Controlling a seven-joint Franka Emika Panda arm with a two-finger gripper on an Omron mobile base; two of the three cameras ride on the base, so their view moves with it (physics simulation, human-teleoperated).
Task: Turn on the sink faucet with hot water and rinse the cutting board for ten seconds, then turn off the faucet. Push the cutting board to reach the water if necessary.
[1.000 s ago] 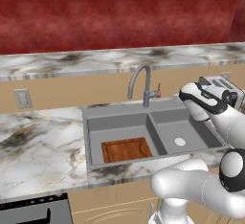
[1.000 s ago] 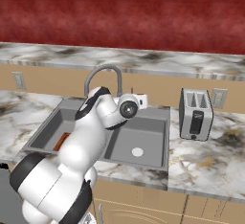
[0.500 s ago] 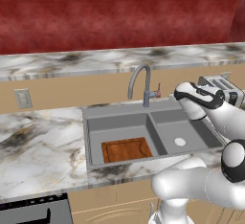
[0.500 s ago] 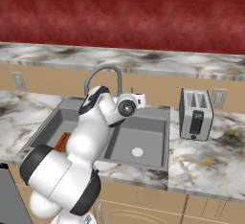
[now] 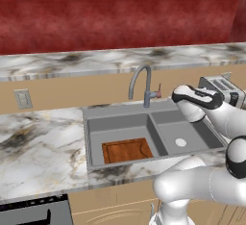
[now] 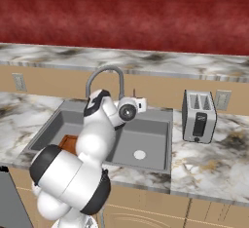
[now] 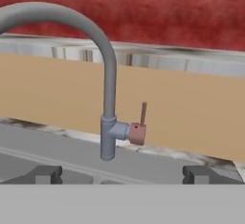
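The cutting board (image 5: 126, 150) lies flat on the floor of the larger left basin of the sink (image 5: 96, 123), against the front wall and toward the divider, well apart from the faucet base. No stream issues from the spout.

The sink faucet (image 5: 142, 85) stands upright on the rear deck of the sink, behind the divider, its arched spout curving out over the left basin. In the hand view the faucet (image 7: 108, 98) occupies the centre, with the reddish lever handle (image 7: 139, 126) projecting from its right side and the thin lever rod pointing upward.

The gripper (image 7: 122, 173) is held in front of the faucet, above the smaller right basin, facing the lever and not touching it. Its two dark fingertips (image 7: 44, 174) stand wide apart, with nothing between them.

To the right of the sink, a silver two-slot toaster (image 6: 198, 116) stands on the marble tabletop (image 6: 209, 159), near the back wall.
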